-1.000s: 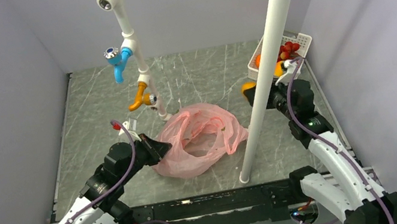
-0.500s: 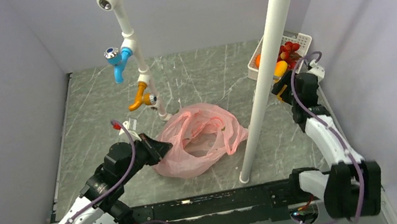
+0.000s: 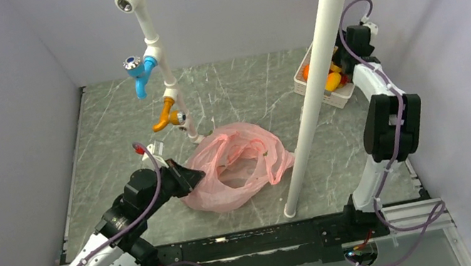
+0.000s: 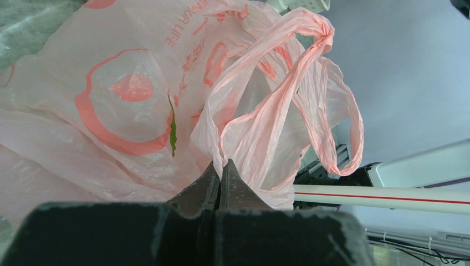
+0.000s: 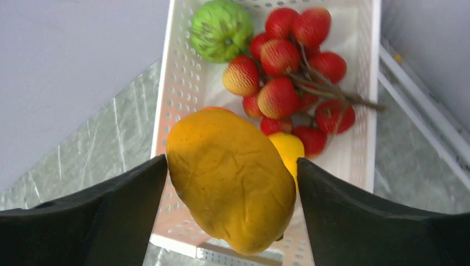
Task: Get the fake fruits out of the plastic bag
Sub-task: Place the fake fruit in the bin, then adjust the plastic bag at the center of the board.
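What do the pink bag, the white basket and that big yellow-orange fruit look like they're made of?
Pink bag: thin plastic film, semi-glossy; it is translucent and finely crinkled.
White basket: rigid moulded plastic, smooth; even rows of punched holes.
Yellow-orange fruit: probably soft plastic or foam, matte; its skin shows shallow creases.

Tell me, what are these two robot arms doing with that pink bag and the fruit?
They are emptying fake fruit out of a thin, crinkly pink plastic bag. The left gripper is shut on a fold of the bag, pinching it. The right gripper holds a matte yellow-orange plastic fruit above a white slotted plastic basket, where a bunch of small red fruits and a lime-green round fruit lie. Whether anything is left in the bag cannot be seen.
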Controlling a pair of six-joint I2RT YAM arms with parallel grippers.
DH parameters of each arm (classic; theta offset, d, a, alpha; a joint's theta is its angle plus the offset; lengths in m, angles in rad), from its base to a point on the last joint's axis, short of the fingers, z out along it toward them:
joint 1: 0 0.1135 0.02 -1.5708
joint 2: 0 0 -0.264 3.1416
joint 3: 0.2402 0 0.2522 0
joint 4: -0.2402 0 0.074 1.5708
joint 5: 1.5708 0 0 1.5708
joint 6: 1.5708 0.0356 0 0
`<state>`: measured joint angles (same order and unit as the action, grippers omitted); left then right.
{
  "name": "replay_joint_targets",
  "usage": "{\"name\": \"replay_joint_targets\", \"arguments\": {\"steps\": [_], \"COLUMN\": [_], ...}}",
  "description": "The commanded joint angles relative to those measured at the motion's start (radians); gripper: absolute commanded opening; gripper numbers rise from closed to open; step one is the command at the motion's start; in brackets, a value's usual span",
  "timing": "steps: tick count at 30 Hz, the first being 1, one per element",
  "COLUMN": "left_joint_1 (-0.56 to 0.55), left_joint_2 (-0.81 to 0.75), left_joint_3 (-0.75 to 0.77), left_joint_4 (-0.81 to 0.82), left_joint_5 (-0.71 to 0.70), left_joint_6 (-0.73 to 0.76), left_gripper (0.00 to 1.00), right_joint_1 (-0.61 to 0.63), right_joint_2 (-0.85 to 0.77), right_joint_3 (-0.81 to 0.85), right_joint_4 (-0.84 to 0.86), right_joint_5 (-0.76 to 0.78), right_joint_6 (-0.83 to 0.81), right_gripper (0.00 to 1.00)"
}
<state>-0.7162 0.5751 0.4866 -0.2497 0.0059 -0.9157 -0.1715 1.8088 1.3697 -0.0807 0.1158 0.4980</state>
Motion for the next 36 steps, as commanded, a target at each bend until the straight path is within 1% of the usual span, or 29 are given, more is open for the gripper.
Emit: {"name": "replay_joint_targets", "arguments": {"steps": [1,4,9,10,13,20,23,25,26,27,28,30,32,33,36], "left_joint_1": [0.006,0.004,0.005,0.006,0.006,0.005,0.006,0.007,0.006,0.007,0.007,0.007,0.007,0.007,0.006], "left_joint_2": [-0.019,-0.019,-0.005,-0.004,0.001,0.002,0.013,0.011,0.01,0.009,0.009,0.015,0.026,0.035,0.043], "left_joint_3": [0.022,0.019,0.011,0.009,0.003,0.004,0.021,0.021,0.017,0.012,0.01,0.012,0.021,0.025,0.028], "left_joint_4": [-0.011,-0.004,0.023,0.03,0.034,0.044,0.025,0.03,0.039,0.047,0.053,0.057,0.056,0.058,0.064], "left_joint_5": [-0.004,-0.003,0.009,0.015,0.018,0.029,0.024,0.031,0.032,0.031,0.029,0.025,0.027,0.029,0.03], "left_joint_6": [-0.008,-0.006,-0.012,-0.011,-0.003,0.011,0.029,0.034,0.031,0.03,0.028,0.028,0.029,0.029,0.022], "left_gripper": [0.0,0.0,0.0,0.0,0.0,0.0,0.0,0.0,0.0,0.0,0.0,0.0,0.0,0.0,0.0], "right_joint_1": [-0.005,-0.003,-0.004,-0.003,-0.003,0.006,0.007,0.009,0.01,0.011,0.014,0.056,0.136,0.218,0.38], "right_joint_2": [0.06,-0.011,-0.164,-0.202,-0.327,-0.659,-0.79,-0.853,-0.882,-0.895,-0.901,-0.919,-0.945,-0.961,-0.978], "right_joint_3": [0.161,0.074,-0.126,-0.172,-0.315,-0.608,-0.697,-0.73,-0.746,-0.76,-0.766,-0.771,-0.761,-0.751,-0.724], "right_joint_4": [-0.137,-0.068,-0.04,-0.03,0.002,-0.021,-0.065,-0.088,-0.085,-0.081,-0.085,-0.1,-0.123,-0.132,-0.123], "right_joint_5": [-0.057,-0.097,-0.111,-0.142,-0.166,-0.199,-0.236,-0.315,-0.408,-0.466,-0.57,-0.654,-0.65,-0.637,-0.628], "right_joint_6": [-0.038,-0.03,0.011,0.013,0.022,0.04,0.014,-0.022,-0.044,-0.069,-0.088,-0.122,-0.146,-0.162,-0.171], "right_gripper": [0.95,0.99,0.99,0.99,0.98,0.95,0.94,0.92,0.91,0.9,0.85,0.8,0.74,0.72,0.68]}}
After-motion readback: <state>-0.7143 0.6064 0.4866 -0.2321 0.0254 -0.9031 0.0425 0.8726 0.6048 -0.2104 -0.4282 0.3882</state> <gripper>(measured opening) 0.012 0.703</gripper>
